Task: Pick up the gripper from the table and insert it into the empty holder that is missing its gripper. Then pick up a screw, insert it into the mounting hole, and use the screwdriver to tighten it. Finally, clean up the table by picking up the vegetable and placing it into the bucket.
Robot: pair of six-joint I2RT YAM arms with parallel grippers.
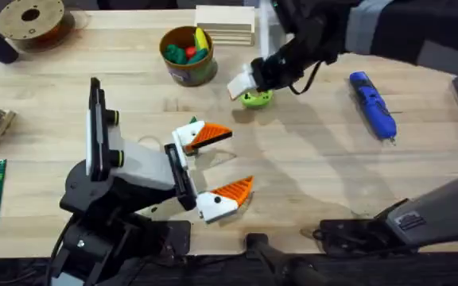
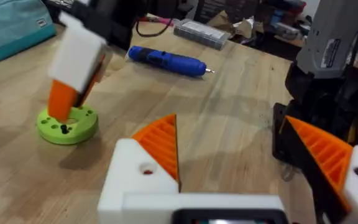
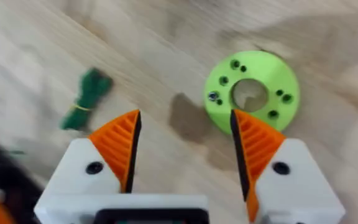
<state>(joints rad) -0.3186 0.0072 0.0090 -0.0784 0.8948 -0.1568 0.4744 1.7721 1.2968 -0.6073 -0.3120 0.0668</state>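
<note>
My right gripper (image 3: 185, 149), white blocks with orange ribbed wedges, hangs spread and empty above the lime-green plastic ring (image 3: 252, 91). The small dark green leafy toy vegetable (image 3: 87, 98) lies on the wooden table (image 1: 308, 167) at the ring's nine o'clock. My left gripper (image 1: 223, 165) rests released, holding nothing.

Two pincers are over the bench: the left pincer (image 1: 213, 171) and the right pincer (image 1: 249, 83), each bearing two orange ribbed pads. Just under the right pincer lies one lime-green ring (image 1: 256, 98), with one dark green vegetable (image 3: 87, 98) near it. One blue screwdriver (image 1: 372, 105) lies beyond the ring from the left pincer, and one bucket (image 1: 188, 56) of toy produce stands near the right pincer.
</note>
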